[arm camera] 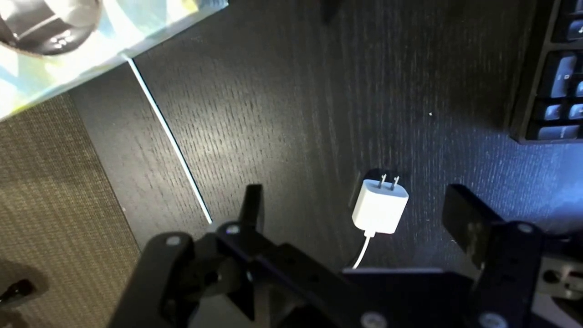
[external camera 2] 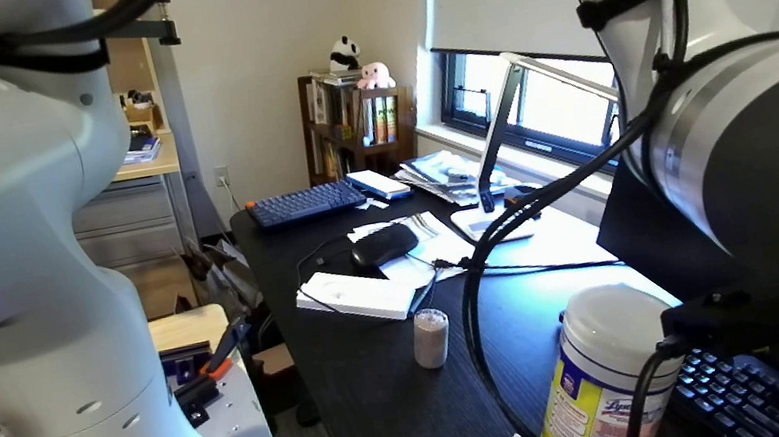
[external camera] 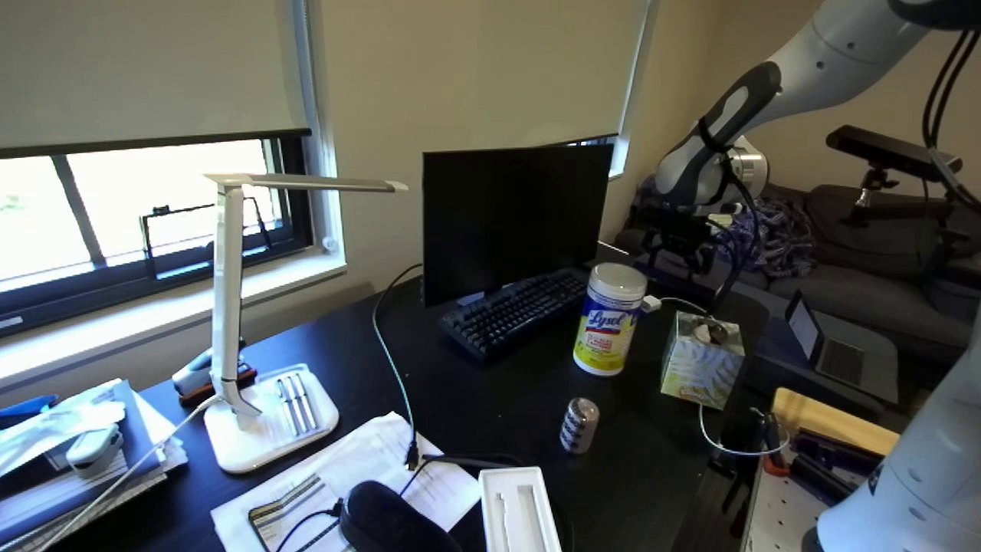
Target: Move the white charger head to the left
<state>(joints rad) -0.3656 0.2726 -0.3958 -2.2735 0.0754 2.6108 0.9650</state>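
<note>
Gripper up front in the wrist view is spread pretty wide, with nothing gripped. Framed between its fingers is the white charger head, laid on the dark desk with bare desktop left on both sides (metal prongs pointed away from the gripper, fwiw, and the cable partly hidden by it). As seen in an exterior view, the charger is spotted just behind the Lysol canister, apart from it, while the tissue box is set to the canister's right, the keyboard is parked to its left, and a small cylinder is stood in front.
</note>
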